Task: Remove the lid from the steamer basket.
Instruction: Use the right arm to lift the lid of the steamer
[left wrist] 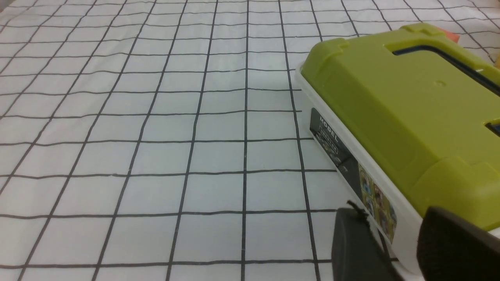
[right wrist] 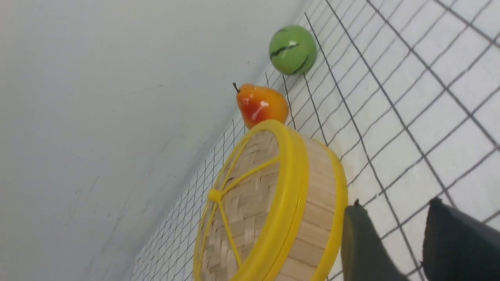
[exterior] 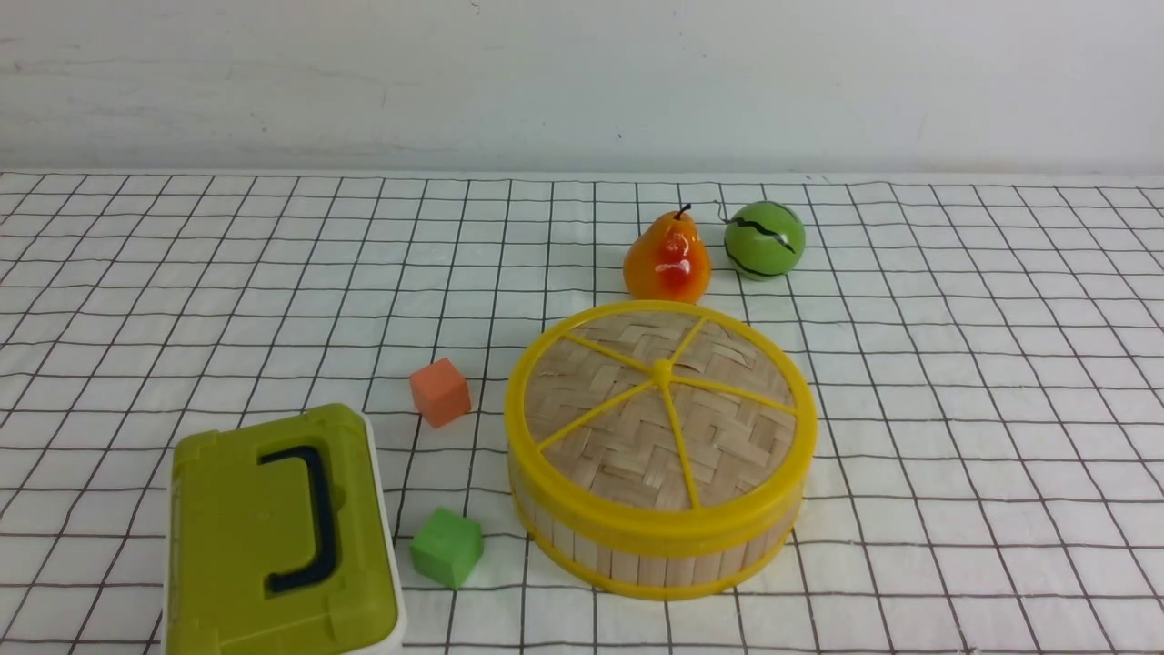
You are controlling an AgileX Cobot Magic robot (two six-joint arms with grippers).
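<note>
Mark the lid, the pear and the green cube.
lid (exterior: 661, 370), front view, centre knob
pear (exterior: 668, 259), front view, middle of its body
green cube (exterior: 446, 548), front view, its middle

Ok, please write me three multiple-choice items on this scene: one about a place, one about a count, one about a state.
1. What stands right behind the basket? A a cup B the pear C nothing
2. How many cubes lie on the cloth? A one B two C three
3. The lid is: A on the basket B flat on the cloth C standing on edge

1 B: the pear shows just past the far rim.
2 B: one orange, one green.
3 A: its yellow rim sits on the walls.
</note>
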